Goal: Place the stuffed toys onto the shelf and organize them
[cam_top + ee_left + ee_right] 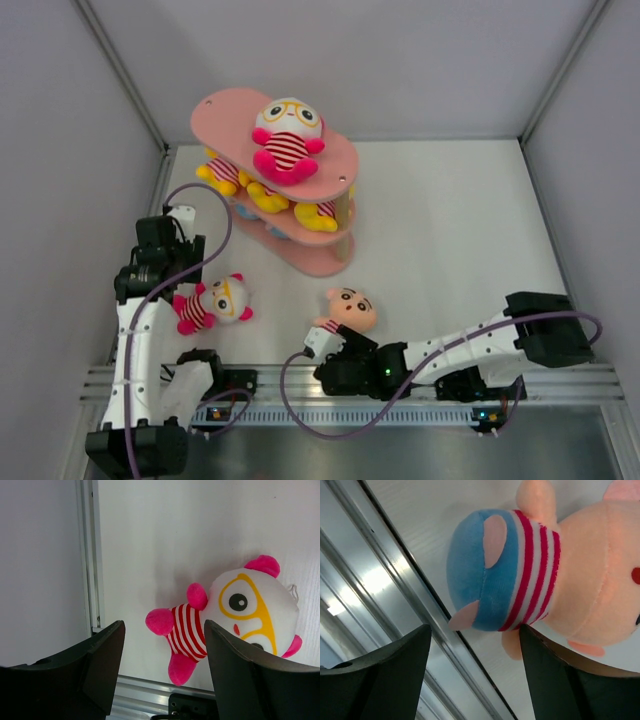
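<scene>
The pink shelf [225, 105] stands at the back left. A pink-limbed glasses toy [288, 135] sits on its top board, and yellow-bodied toys [265, 195] sit on the middle board. A second pink-limbed glasses toy [215, 303] lies on the table; in the left wrist view [240, 615] it lies just beyond my open, empty left gripper [164, 626], also seen from the top [160, 275]. The peach-faced toy in blue shorts [350, 308] lies near the front. My right gripper [325, 345] is open, and the toy's shorts [475, 575] are just ahead of its tips [475, 628].
The aluminium rail [400, 375] runs along the table's near edge, just in front of both toys; it shows in the left wrist view [145, 687] and the right wrist view [395, 585]. Grey walls enclose the left, back and right. The white table [460, 230] lies under and around the shelf.
</scene>
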Robot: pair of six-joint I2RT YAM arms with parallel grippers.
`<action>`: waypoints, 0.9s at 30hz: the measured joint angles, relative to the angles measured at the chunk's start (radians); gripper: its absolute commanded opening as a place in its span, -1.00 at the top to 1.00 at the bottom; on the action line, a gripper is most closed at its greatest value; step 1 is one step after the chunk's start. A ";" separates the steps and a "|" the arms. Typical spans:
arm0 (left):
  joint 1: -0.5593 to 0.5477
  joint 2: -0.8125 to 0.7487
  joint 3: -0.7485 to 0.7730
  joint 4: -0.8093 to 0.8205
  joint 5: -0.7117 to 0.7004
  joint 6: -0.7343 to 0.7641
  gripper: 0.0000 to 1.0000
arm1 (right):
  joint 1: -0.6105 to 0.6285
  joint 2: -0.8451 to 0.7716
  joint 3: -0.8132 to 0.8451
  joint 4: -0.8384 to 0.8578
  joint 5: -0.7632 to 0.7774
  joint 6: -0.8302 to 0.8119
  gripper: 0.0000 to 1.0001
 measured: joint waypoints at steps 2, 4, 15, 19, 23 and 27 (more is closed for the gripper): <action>0.001 0.000 0.000 0.000 0.001 0.000 -0.41 | -0.001 0.039 -0.001 0.005 0.011 0.021 -0.31; 0.004 0.000 0.000 0.000 0.003 0.000 -0.40 | -0.008 0.079 -0.001 0.006 0.020 0.035 0.45; 0.011 0.000 -0.001 0.000 0.004 0.000 -0.41 | -0.020 0.125 0.074 -0.029 0.031 0.003 1.00; 0.011 0.000 -0.001 0.000 0.004 0.000 -0.41 | -0.018 0.084 0.172 -0.007 0.009 -0.123 1.00; 0.011 0.000 -0.001 0.000 0.005 0.000 -0.40 | -0.034 0.071 0.245 0.025 -0.032 -0.261 1.00; 0.012 0.000 -0.001 0.000 0.007 0.000 -0.41 | -0.097 0.079 0.289 0.018 -0.074 -0.329 0.75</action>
